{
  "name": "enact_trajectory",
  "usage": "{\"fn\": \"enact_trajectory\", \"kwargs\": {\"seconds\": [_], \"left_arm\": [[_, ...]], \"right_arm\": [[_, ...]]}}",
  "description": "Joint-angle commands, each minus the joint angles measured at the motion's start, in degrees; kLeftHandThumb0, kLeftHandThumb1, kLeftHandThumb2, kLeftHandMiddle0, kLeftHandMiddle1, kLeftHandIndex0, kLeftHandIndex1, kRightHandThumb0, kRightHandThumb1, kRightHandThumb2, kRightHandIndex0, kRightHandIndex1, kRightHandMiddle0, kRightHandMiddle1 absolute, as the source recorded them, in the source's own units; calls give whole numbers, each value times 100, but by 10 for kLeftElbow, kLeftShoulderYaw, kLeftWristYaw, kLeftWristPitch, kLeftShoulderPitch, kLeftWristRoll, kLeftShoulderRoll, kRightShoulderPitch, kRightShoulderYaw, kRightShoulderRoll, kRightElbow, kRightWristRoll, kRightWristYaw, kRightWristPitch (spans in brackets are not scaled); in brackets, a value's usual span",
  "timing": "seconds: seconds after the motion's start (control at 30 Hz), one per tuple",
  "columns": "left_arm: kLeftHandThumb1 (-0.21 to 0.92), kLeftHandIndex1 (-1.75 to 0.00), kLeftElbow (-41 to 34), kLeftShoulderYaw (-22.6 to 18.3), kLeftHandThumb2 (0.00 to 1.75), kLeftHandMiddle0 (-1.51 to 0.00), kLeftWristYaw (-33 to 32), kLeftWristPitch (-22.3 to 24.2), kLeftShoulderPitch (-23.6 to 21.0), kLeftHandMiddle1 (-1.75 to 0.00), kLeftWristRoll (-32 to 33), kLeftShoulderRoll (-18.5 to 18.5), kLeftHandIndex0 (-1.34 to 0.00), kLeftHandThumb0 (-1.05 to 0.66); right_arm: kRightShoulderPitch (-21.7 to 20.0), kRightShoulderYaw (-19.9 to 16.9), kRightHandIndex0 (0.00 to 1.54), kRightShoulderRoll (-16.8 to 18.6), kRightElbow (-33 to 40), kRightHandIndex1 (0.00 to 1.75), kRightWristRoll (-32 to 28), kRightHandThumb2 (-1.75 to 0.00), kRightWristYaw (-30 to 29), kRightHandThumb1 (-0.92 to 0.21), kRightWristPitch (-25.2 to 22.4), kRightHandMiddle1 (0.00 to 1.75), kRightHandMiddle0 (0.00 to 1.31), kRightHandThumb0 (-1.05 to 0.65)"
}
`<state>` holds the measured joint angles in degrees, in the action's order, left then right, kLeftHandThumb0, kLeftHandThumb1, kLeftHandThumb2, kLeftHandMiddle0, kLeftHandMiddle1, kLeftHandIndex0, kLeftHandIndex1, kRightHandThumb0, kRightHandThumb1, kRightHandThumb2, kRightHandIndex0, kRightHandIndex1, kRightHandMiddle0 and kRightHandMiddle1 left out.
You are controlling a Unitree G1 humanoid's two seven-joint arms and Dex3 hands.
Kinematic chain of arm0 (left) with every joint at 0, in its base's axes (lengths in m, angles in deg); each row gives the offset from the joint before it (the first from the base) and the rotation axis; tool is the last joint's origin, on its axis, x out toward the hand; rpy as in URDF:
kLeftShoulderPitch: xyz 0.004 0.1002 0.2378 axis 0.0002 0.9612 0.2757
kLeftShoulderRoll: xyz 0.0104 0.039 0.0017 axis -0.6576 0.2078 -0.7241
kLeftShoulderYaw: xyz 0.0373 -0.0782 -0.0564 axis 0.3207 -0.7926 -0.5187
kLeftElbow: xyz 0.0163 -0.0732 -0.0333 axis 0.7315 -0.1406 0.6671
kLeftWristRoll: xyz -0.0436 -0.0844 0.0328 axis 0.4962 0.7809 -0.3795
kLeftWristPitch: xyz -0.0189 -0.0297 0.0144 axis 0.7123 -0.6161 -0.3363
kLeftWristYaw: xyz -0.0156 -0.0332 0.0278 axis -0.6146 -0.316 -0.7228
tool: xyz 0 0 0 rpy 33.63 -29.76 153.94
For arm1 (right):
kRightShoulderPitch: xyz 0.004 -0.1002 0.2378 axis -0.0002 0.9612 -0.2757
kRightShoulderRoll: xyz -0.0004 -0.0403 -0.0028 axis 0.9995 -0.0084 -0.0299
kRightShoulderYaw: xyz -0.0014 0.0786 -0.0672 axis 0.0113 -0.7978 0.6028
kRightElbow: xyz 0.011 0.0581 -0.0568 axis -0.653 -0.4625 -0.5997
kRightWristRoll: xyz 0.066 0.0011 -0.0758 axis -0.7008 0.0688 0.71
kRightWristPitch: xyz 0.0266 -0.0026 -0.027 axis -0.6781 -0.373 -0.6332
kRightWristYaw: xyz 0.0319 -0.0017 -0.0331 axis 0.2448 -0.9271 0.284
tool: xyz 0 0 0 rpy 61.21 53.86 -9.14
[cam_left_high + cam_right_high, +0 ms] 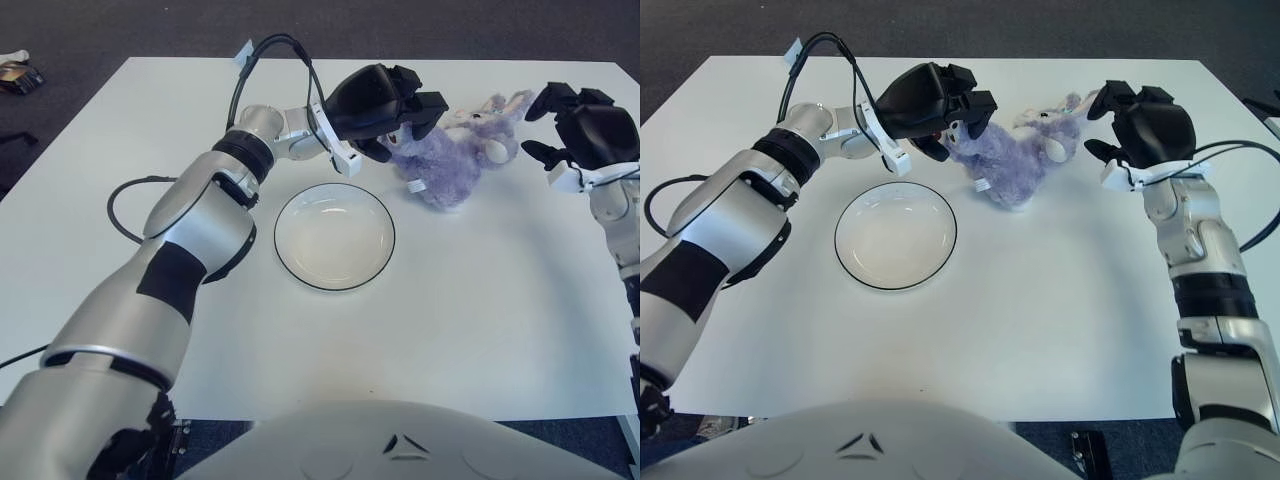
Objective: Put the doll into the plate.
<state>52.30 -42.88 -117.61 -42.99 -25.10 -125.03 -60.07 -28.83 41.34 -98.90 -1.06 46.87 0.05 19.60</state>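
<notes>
A purple plush doll [450,155] lies on its side on the white table, just beyond and to the right of the plate [335,237]. That plate is white with a dark rim and holds nothing. My left hand [410,112] reaches across from the left, its black fingers nearly shut at the doll's left end and touching the fur, not closed around it. My right hand [548,128] hovers to the right of the doll's ears, fingers relaxed and holding nothing, with a small gap to the doll.
The white table [480,330] ends at a dark carpeted floor on all sides. A black cable [275,50] loops above my left forearm. A small object [18,72] lies on the floor at the far left.
</notes>
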Motion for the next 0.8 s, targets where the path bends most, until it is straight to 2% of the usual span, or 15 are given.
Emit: {"fn": "enact_trajectory", "kwargs": {"seconds": [0.0,0.43,0.67,0.77], "left_arm": [[11,-175,3,-2,153,-80,9,-6,-10,-164,9,-4,-54,0],[13,-175,1,-1,151,-80,8,-10,-9,-163,14,-3,-53,0],[12,-175,-7,13,152,-80,-25,6,-12,-164,-10,-6,-53,0],[12,-175,-8,17,152,-80,-37,14,-12,-163,-16,-8,-53,0]], "right_arm": [[-21,19,19,-13,-21,105,9,-99,-12,-31,26,129,0,-51],[-44,41,21,-18,-29,110,9,-97,10,-31,39,124,0,-57],[-57,56,15,-20,-34,102,11,-91,34,-35,40,111,0,-61],[-70,70,10,-19,-57,88,14,-89,38,-34,54,103,0,-64]]}}
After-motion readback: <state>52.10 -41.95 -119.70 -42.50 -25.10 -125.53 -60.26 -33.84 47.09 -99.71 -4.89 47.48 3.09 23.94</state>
